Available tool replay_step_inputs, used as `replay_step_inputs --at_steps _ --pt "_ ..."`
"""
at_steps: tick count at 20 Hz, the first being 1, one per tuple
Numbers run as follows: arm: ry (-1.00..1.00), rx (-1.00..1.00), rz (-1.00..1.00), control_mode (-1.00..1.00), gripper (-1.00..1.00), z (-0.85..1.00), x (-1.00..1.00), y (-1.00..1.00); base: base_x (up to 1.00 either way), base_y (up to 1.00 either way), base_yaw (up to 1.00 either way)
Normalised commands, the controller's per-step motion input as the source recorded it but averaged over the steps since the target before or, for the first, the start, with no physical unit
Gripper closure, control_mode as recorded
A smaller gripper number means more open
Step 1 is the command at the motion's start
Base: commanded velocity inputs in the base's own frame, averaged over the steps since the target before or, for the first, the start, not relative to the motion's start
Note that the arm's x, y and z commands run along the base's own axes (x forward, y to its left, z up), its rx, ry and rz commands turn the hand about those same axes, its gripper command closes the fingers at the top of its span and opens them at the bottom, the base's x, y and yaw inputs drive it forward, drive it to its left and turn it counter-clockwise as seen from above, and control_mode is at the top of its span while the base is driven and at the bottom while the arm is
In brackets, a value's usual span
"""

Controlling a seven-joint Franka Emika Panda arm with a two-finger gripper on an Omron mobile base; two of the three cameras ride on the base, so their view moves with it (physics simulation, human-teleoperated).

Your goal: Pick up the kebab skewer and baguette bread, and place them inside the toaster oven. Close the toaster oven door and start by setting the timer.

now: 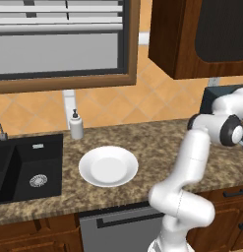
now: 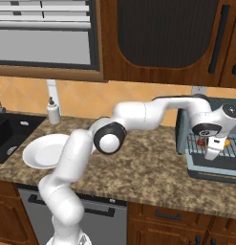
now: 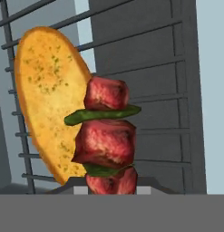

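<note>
Oven rack (image 3: 168, 90): baguette bread (image 3: 47, 99) behind kebab skewer (image 3: 106, 136) in tool (image 2: 211, 149).

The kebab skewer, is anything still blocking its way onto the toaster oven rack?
Nothing visible does. The toaster oven stands open, and the gripper holds the kebab skewer right over the wire rack. The baguette bread already lies there, to one side of it.

The white arm rises from the base, bends at a dark elbow joint and reaches far to its right, forearm nearly level. The wrist turns down, pointing the gripper (image 2: 212, 152) downward. Its fingers seem closed around the kebab skewer (image 3: 108, 138), though barely visible.
</note>
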Motion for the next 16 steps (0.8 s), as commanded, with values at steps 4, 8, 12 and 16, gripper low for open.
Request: replay_step_inputs --at_steps 4,8,12,16 --pt "-0.09 0.0 0.0 -1.0 1.0 -0.14 0.29 -0.2 0.0 0.0 0.0" --pt "-0.04 0.0 0.0 -1.0 1.0 0.0 0.24 -0.35 0.0 0.0 0.0" --pt "0.0 0.0 0.0 -1.0 1.0 0.0 0.0 -0.09 0.0 0.0 0.0" --pt "0.0 0.0 -0.01 -1.0 1.0 0.0 0.02 0.0 0.0 0.0 0.0"
